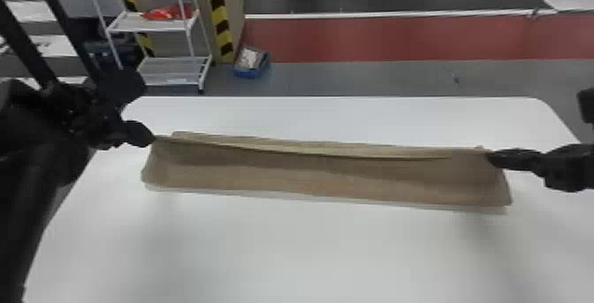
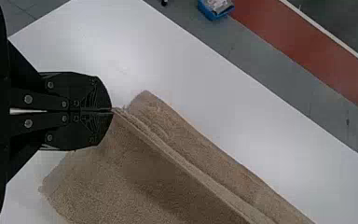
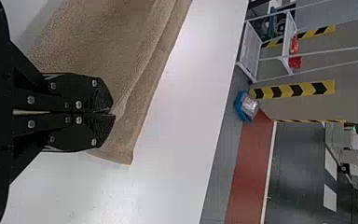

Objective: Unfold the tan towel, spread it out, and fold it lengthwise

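The long tan terry towel (image 1: 318,178) lies across the white rectangular table (image 1: 283,253) with rounded far corners, stretched from side to side in a narrow, folded band. Its upper layer is lifted along a raised edge between the two grippers, and a strip of the towel shows beyond that edge. The black left gripper (image 1: 142,134) has its flat fingers pressed together on the towel's left end, and the black right gripper (image 1: 497,158) likewise pinches the right end of the raised edge.
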Robot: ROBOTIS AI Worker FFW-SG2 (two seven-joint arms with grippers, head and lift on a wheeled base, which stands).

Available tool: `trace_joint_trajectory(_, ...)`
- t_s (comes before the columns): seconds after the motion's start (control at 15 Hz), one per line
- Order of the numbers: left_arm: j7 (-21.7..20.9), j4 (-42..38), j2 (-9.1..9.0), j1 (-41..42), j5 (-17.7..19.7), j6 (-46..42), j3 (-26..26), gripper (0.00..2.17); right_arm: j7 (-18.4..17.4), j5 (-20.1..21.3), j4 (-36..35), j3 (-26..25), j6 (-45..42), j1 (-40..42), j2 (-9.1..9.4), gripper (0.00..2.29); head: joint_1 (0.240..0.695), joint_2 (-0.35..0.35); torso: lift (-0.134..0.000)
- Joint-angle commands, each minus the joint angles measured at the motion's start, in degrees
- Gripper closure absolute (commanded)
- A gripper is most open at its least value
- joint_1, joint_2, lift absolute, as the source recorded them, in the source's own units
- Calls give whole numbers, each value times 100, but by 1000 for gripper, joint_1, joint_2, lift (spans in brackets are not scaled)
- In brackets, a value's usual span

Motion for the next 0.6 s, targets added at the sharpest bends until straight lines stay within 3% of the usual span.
trace_joint_trajectory(0.0, 53, 39, -50, -32, -65, -1, -113, 1416, -30, 91, 144, 92, 6, -90, 41, 1264, 695, 58, -123)
trace_joint_trajectory(0.53, 159, 83, -103, -23, -83, 17, -96, 1413, -364, 126, 522, 276, 6, -389, 156, 1264, 695, 47, -123)
